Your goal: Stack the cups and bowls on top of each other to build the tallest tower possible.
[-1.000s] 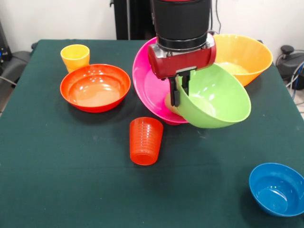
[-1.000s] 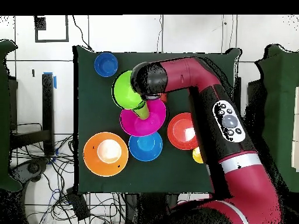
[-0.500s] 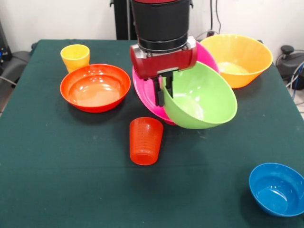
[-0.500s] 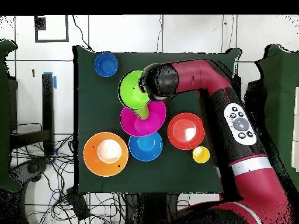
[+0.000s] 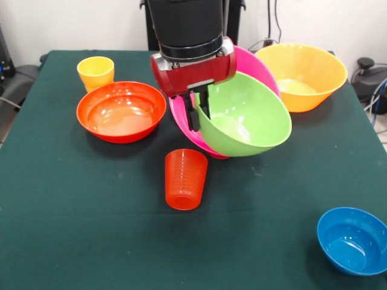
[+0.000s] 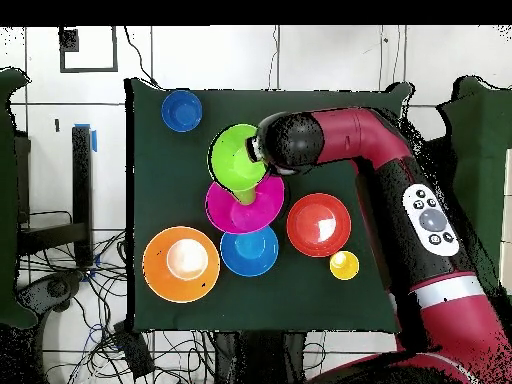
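Observation:
My gripper [image 5: 198, 110] is shut on the left rim of the lime green bowl [image 5: 243, 118], holding it tilted above the table, its opening facing the front. It hangs against the large pink bowl [image 5: 257, 65], which stands tilted behind it. From above, the green bowl [image 6: 234, 154] overlaps the near edge of the pink bowl [image 6: 246, 205]. The ribbed orange-red cup [image 5: 185, 179] stands upright just in front of them. The yellow cup [image 5: 95, 72] sits at the back left.
A wide red-orange bowl [image 5: 121, 111] lies left of the gripper and a large yellow-orange bowl [image 5: 303, 74] at the back right. A small blue bowl [image 5: 352, 240] sits at the front right corner. Overhead, another blue bowl [image 6: 249, 251] touches the pink one.
In the front view the gripper has carried the green bowl leftward. The bowl now covers more of the pink bowl. Nothing else has moved.

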Robot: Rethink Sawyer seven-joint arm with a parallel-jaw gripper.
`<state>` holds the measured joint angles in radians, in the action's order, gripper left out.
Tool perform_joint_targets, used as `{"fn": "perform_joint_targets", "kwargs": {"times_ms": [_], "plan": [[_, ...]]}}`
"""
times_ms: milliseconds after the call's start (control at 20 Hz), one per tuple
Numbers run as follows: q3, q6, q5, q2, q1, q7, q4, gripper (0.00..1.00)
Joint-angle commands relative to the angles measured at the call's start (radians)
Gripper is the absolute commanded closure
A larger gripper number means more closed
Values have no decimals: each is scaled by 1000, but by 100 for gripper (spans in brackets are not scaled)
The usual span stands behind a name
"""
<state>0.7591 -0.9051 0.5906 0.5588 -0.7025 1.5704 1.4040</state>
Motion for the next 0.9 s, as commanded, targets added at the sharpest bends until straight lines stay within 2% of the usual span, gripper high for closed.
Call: {"fn": "perform_joint_targets", "kwargs": {"times_ms": [50, 400, 650, 900], "plan": [[71, 50, 76, -54, -1, -346, 88, 100], [89, 98, 96, -49, -11, -339, 122, 100], [99, 95, 95, -48, -20, -335, 137, 100], [120, 79, 62, -69, -48, -334, 138, 100]]}}
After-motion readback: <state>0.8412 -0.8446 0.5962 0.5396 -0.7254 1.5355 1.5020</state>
